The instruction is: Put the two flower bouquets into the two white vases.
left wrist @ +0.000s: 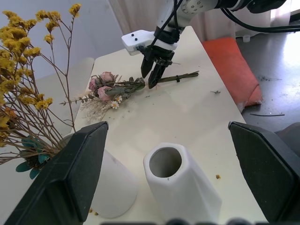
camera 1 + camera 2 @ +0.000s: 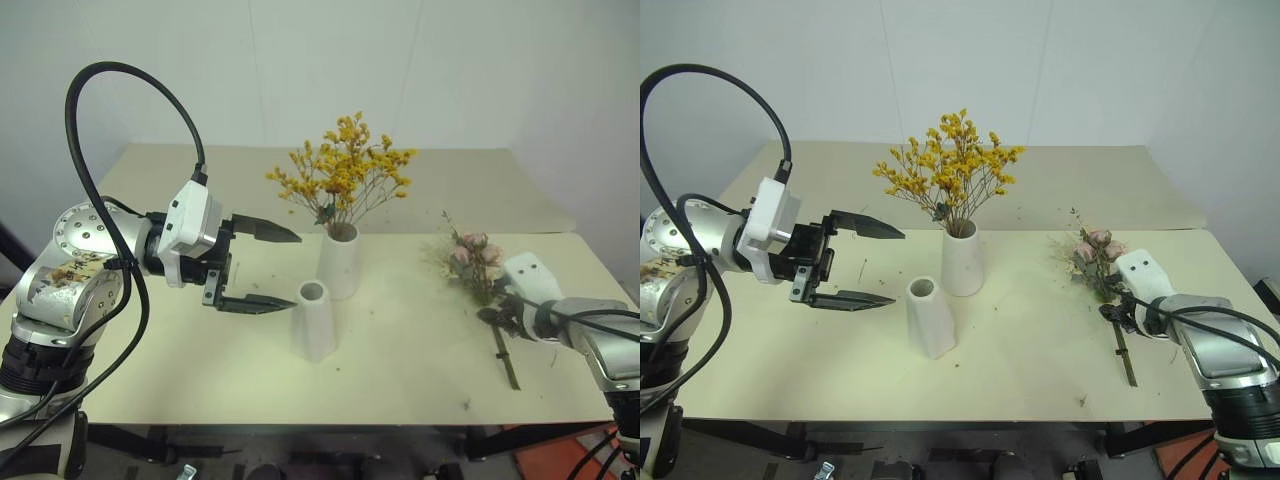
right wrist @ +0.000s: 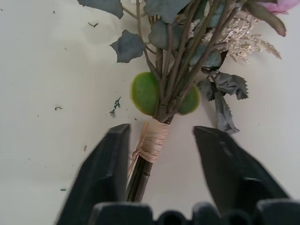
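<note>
Beige table (image 2: 420, 350): yellow bouquet (image 2: 342, 172) stands in rear vase (image 2: 338, 262); front vase (image 2: 315, 320) empty. My right gripper (image 3: 161, 140) straddles the pink bouquet's (image 2: 474, 262) twine-wrapped stems, fingers spread, bouquet lying flat. Left gripper (image 2: 272, 268) spread, hovering beside the front vase.

Cream table (image 2: 400, 350), plant crumbs (image 2: 466, 404) scattered on top. Second table (image 2: 200, 170) behind. White wall (image 2: 450, 70). Orange cushion (image 1: 232, 65) on grey floor (image 1: 276, 84).

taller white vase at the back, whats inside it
The taller matte white tapered vase holds the bunch of tiny yellow dried flowers; its thin stems enter the round mouth. The stem ends and the vase's interior are hidden by its wall.
</note>
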Available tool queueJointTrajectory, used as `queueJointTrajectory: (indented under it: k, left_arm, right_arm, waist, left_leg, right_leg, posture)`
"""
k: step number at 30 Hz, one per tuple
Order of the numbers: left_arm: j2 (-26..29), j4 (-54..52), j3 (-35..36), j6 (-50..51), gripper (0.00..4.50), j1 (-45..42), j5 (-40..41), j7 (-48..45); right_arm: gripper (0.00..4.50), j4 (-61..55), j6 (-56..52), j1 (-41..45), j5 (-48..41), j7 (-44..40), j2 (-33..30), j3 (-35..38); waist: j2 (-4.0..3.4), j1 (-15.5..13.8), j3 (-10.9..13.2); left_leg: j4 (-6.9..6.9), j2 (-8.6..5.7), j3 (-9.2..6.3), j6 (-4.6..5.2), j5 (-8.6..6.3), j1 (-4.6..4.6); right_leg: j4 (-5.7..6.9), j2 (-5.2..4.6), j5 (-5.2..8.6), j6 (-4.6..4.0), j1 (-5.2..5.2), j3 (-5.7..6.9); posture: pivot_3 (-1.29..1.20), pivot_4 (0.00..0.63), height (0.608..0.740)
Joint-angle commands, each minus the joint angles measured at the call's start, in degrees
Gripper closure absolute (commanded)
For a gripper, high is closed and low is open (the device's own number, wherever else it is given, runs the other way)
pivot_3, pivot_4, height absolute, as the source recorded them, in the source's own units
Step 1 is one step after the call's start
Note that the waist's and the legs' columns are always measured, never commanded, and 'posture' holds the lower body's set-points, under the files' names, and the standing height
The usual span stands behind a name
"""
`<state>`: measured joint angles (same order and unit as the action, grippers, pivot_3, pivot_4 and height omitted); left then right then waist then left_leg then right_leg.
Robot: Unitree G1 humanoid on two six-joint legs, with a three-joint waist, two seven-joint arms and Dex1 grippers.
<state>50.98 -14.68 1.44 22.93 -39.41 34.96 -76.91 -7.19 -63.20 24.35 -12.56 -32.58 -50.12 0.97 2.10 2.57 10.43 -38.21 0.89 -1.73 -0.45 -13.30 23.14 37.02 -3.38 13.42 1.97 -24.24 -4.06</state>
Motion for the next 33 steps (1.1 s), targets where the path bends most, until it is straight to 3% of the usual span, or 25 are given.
queueJointTrajectory:
  k: [1,4,12,19,25,30,33]
  left_arm:
    - [0.9,-0.4,1.6,-0.5,0.00,-0.6,-0.2,0.1]
    - [0.8,-0.6,1.7,-0.5,0.00,-0.5,-0.1,0.3]
    - [1.1,-0.3,2.0,-0.9,0.00,-0.1,-0.6,0.3]
    - [1.3,1.2,3.2,-1.8,0.00,-0.3,-0.7,0.2]
    - [1.6,4.2,5.7,-2.9,0.00,0.2,-0.3,-0.6]
    - [1.3,4.8,6.0,-2.9,0.00,0.3,-0.6,-0.5]
    - [1.3,4.7,6.1,-2.1,0.00,0.6,-0.3,-0.2]
  right_arm:
    - [3.36,0.3,-0.7,1.5,0.0,-0.6,-0.5,-0.3]
    - [4.24,1.0,-1.0,1.9,-0.1,-0.7,0.0,-0.9]
    - [4.28,0.8,-0.2,2.1,1.7,1.3,-0.1,-1.5]
    - [4.28,-2.4,8.2,0.7,3.9,8.3,0.7,7.4]
    - [4.28,-6.4,27.4,1.2,0.2,17.6,13.3,23.1]
    - [4.28,-11.9,31.0,2.1,-14.1,18.2,24.6,34.2]
    - [4.28,-17.3,35.2,-1.8,-25.4,14.0,30.2,38.5]
  waist:
    - [0.00,-0.1,0.0]
    - [0.00,-0.1,0.0]
    - [0.00,0.0,0.0]
    - [0.00,-0.1,0.0]
    - [-0.01,0.0,0.0]
    - [-0.01,-0.1,0.0]
    - [-0.02,-0.4,0.0]
  left_leg:
    - [0.00,0.00,0.00,0.00,0.00,0.00]
    - [-0.01,-0.01,0.00,0.00,0.00,0.01]
    - [-0.02,0.00,0.00,0.00,0.00,0.01]
    - [-0.02,-0.01,0.00,0.00,0.00,0.04]
    - [-0.01,0.01,-0.01,0.00,0.00,0.01]
    - [-0.01,0.01,-0.01,0.00,0.00,0.03]
    - [-0.01,0.03,-0.07,0.00,0.00,0.03]
  right_leg:
    - [0.00,0.00,0.00,0.00,0.00,0.00]
    - [0.00,-0.01,0.00,0.00,0.00,0.00]
    - [0.00,0.00,0.00,0.00,0.01,0.01]
    - [0.01,-0.01,0.00,0.00,-0.03,0.00]
    - [0.03,0.01,0.00,0.00,-0.02,0.00]
    - [0.04,-0.01,-0.01,0.00,-0.02,-0.01]
    - [0.05,0.00,-0.01,-0.01,0.00,0.05]
  posture:
    - [0.00,0.150,0.740]
    - [0.00,0.150,0.740]
    - [0.00,0.150,0.740]
    - [0.00,0.150,0.740]
    - [0.00,0.150,0.740]
    - [0.00,0.150,0.740]
    - [0.00,0.150,0.740]
